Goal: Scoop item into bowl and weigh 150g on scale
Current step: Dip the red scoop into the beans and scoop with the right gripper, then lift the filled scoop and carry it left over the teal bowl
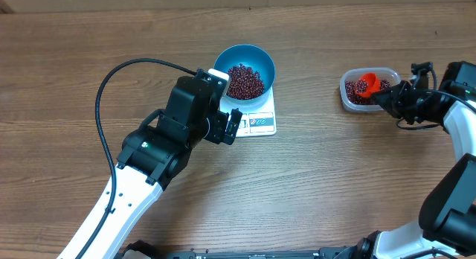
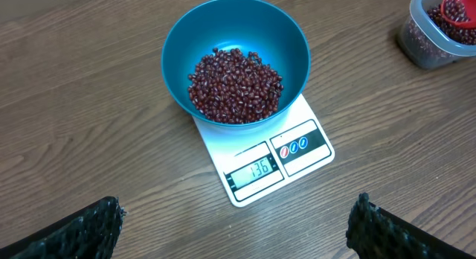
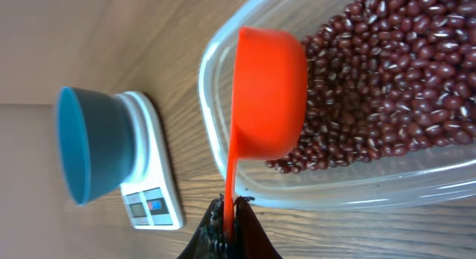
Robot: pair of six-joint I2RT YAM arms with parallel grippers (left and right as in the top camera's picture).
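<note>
An orange scoop [image 3: 269, 95] dips into a clear plastic tub [image 3: 372, 190] (rounded corners) on the wooden table [image 1: 74, 43].

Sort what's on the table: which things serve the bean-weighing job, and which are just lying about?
In use: blue bowl, beans in it, white scale beneath, clear tub of beans, orange scoop held in the right gripper.
Lying about: nothing else seen.

A bowl [image 1: 260, 58] of beans [image 1: 245, 81] sits on the scale [image 1: 262, 123]. Well right of the scale, a tub [image 1: 344, 88] holds a scoop [image 1: 366, 83].
</note>
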